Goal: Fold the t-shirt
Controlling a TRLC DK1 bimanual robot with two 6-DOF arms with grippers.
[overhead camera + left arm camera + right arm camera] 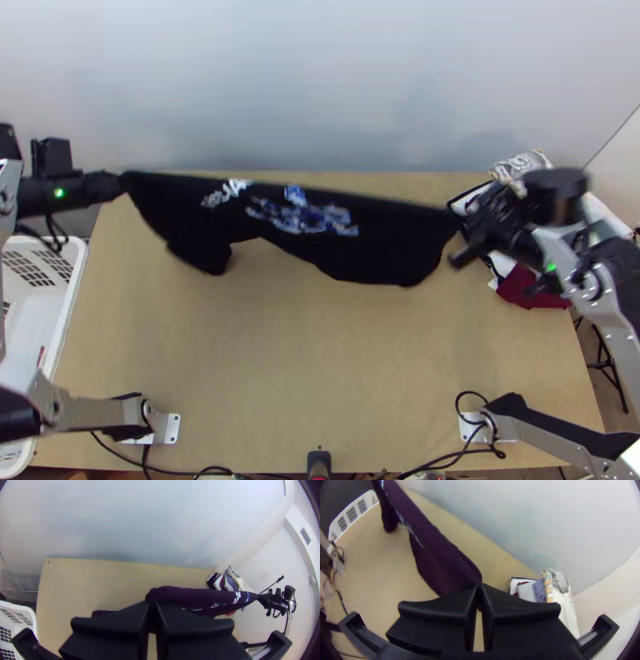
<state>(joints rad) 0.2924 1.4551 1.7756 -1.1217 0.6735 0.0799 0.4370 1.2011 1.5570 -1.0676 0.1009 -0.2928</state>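
Left gripper (pixel 122 182) is closed on 1 end of black t-shirt (pixel 384 244), right gripper (pixel 459 218) on other end. Cloth stretched between them, lower part hanging. Clothes pile (pixel 522 166) near right gripper.

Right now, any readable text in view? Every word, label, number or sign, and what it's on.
No text that I can quote reliably.
White print on the black t-shirt: letter-like, too blurred to read.
Blue-and-white print, same shirt: too blurred.
Grey-and-white patterned cloth beyond the right gripper: can't tell whether it's lettering.
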